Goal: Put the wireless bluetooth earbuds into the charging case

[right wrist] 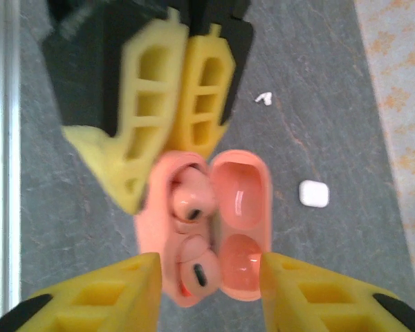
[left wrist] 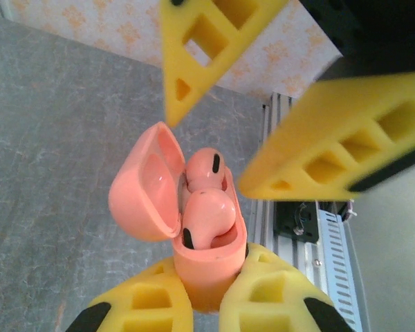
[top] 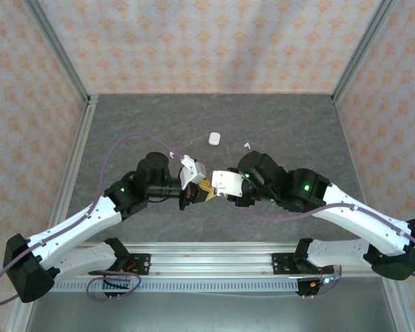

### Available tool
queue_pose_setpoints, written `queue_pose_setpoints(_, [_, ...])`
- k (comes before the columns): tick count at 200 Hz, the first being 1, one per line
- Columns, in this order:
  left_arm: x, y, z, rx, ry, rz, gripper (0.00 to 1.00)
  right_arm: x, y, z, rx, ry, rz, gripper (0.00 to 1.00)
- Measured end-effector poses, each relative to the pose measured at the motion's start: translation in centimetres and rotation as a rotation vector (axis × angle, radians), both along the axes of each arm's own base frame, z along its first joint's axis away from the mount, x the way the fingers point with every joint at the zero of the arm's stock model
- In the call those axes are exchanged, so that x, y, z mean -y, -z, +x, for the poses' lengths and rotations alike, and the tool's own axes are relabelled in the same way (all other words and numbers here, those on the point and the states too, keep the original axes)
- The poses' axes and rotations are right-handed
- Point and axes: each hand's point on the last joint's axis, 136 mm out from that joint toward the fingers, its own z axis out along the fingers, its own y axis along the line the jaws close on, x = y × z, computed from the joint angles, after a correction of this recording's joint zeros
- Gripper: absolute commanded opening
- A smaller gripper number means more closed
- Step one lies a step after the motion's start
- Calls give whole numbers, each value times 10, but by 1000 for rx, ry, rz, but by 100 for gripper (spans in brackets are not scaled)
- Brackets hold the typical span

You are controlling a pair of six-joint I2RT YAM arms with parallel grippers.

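My left gripper (left wrist: 207,280) is shut on the lower body of a pink charging case (left wrist: 206,266), holding it above the table. The case's lid (left wrist: 145,187) is swung open. Two pink earbuds sit in its wells, one (left wrist: 209,168) beyond the other (left wrist: 209,216). In the right wrist view the same case (right wrist: 152,228) shows both pink earbuds (right wrist: 191,197) and the hollow lid (right wrist: 241,228). My right gripper (right wrist: 211,280) is open, its yellow fingers (right wrist: 104,297) on either side of the case's near end. In the top view both grippers (top: 207,188) meet at table centre.
A shut white case (top: 214,138) lies on the grey table (top: 124,124) farther back, also the white case (right wrist: 313,194) in the right wrist view. A white earbud (top: 247,145) lies to its right. The aluminium rail (top: 207,259) runs along the near edge.
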Motion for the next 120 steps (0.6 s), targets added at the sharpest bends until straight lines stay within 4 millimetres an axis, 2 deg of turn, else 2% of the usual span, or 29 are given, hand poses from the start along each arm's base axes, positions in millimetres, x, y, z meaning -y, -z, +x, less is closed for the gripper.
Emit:
queue_pose_setpoints(41, [0, -5, 5, 24, -20, -12, 0, 2, -4, -9, -19, -21, 18, 49])
queue_pose_setpoints(67, [0, -5, 6, 30, -25, -13, 0, 3, -13, -11, -27, -4, 52, 50])
queue_pose_setpoints(102, [-3, -7, 7, 48, -46, -24, 0, 10, -43, -6, -29, 98, 179, 63])
queue_pose_setpoints(120, [-4, -10, 7, 63, -52, -37, 0, 13, -64, 0, -28, 170, 248, 66])
